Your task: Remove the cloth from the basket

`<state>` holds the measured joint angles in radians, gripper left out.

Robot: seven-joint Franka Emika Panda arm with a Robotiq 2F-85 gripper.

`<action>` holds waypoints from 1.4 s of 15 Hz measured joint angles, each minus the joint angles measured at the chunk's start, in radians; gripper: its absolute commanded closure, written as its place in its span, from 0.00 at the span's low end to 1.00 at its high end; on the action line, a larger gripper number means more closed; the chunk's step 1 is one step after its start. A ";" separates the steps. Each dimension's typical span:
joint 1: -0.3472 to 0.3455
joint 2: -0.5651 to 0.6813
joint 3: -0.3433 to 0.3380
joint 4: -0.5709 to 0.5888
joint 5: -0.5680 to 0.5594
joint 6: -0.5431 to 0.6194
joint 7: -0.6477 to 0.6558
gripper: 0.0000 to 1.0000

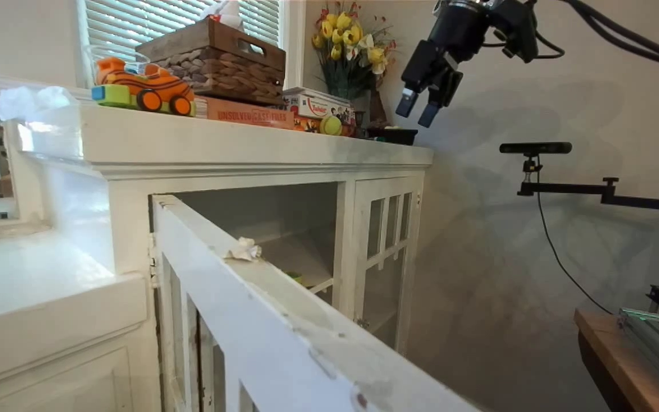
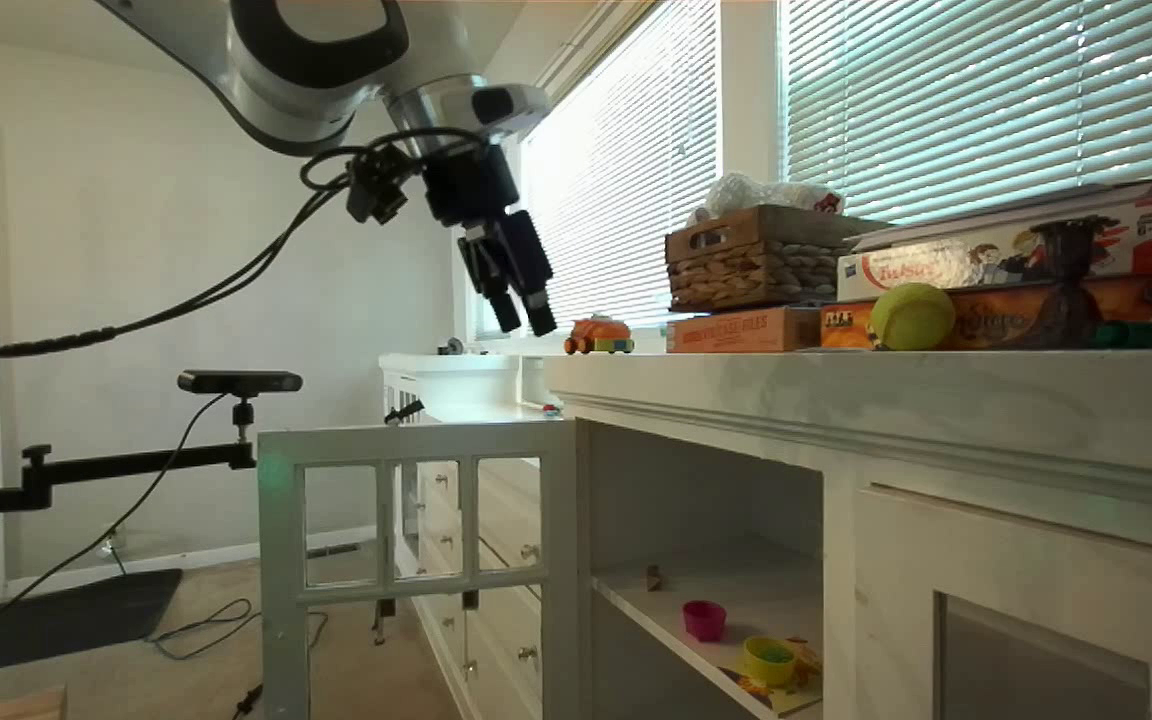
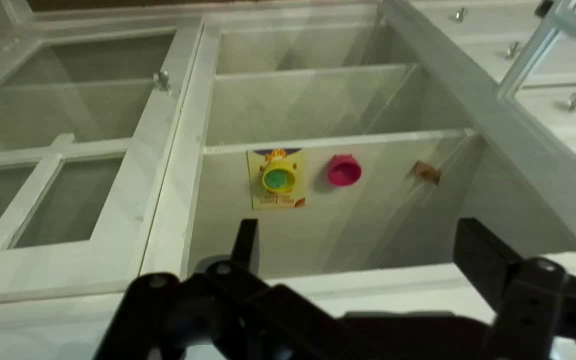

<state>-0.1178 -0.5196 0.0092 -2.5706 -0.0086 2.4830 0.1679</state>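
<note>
The brown woven wicker basket [image 1: 238,71] stands on a box on top of the white cabinet, and it also shows in an exterior view [image 2: 751,265]. The whitish cloth [image 2: 766,196] with a reddish patch lies in the basket and bulges above its rim. Part of the cloth [image 1: 227,14] also shows at the top in an exterior view; its lower part is hidden by the basket walls. My gripper [image 1: 418,109] is in the air in front of the cabinet, apart from the basket, fingers pointing down [image 2: 524,315]. The wrist view shows its fingers [image 3: 358,235] wide apart with nothing between them.
An orange toy car [image 1: 143,86], stacked game boxes [image 2: 1016,250], a tennis ball [image 2: 912,316] and yellow flowers [image 1: 344,37] stand on the cabinet top. The cabinet door [image 2: 281,560] is swung open. A pink cup [image 3: 344,171] and yellow cup [image 3: 279,177] sit on a shelf inside.
</note>
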 measured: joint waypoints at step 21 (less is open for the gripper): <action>-0.087 0.371 0.067 0.701 -0.134 0.176 0.209 0.00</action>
<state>-0.2044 -0.1489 0.0767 -1.8693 -0.1429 2.6587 0.3772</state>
